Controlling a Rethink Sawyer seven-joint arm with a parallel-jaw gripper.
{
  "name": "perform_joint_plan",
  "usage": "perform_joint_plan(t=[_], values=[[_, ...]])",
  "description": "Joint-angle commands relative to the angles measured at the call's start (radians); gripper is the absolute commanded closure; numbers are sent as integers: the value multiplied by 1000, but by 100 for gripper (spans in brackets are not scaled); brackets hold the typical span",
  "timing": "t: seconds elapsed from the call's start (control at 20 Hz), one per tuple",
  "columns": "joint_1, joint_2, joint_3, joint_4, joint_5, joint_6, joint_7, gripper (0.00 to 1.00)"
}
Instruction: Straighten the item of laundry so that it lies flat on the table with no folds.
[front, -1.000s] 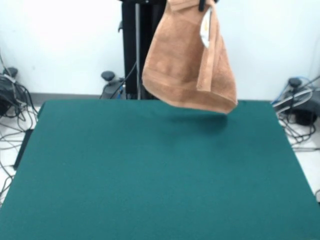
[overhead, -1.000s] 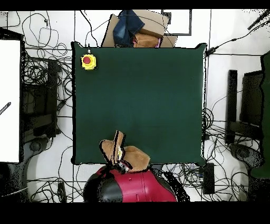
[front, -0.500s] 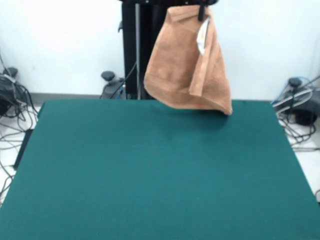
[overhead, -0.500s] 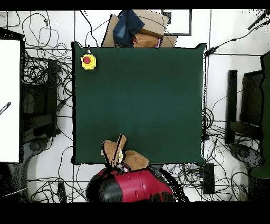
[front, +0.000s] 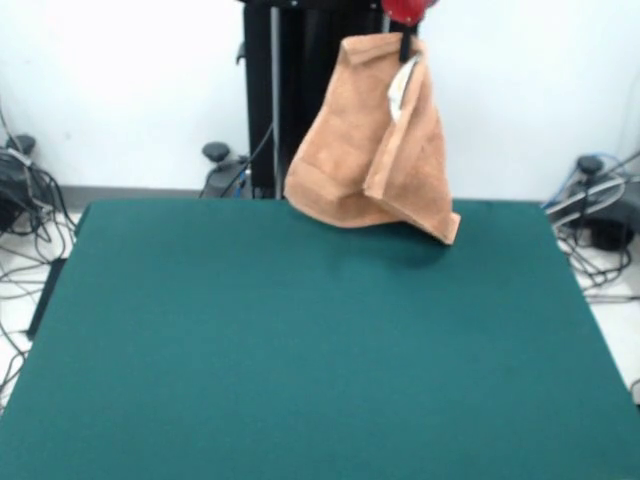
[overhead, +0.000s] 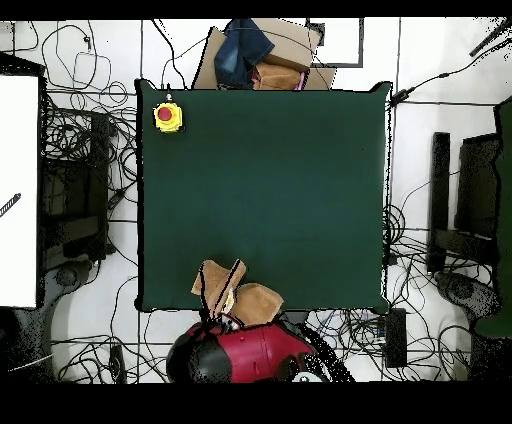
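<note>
Claw pinching towel by 1 edge, dangling above table.

The towel is showing a peach-orange terry with a slightly darker woven band near its lower edge, and a small white tag is catching the light at about one o'clock on it. The table is reading as plain dark green, unpatterned. From overhead, a yellow box with a red button is glowing at the table's ten o'clock corner. The arm is showing red and black.
</note>
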Motion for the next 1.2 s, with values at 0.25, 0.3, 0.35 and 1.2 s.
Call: perform_joint_plan(t=[0.25,0.3,0.35,1.2], values=[[84,217,-132,-177,-6,-135,261,100],[85,231,-135,-187,-3,-143,256,100],[82,241,-135,-194,1,-150,251,100],[56,280,-95,-301,54,-66,209,100]])
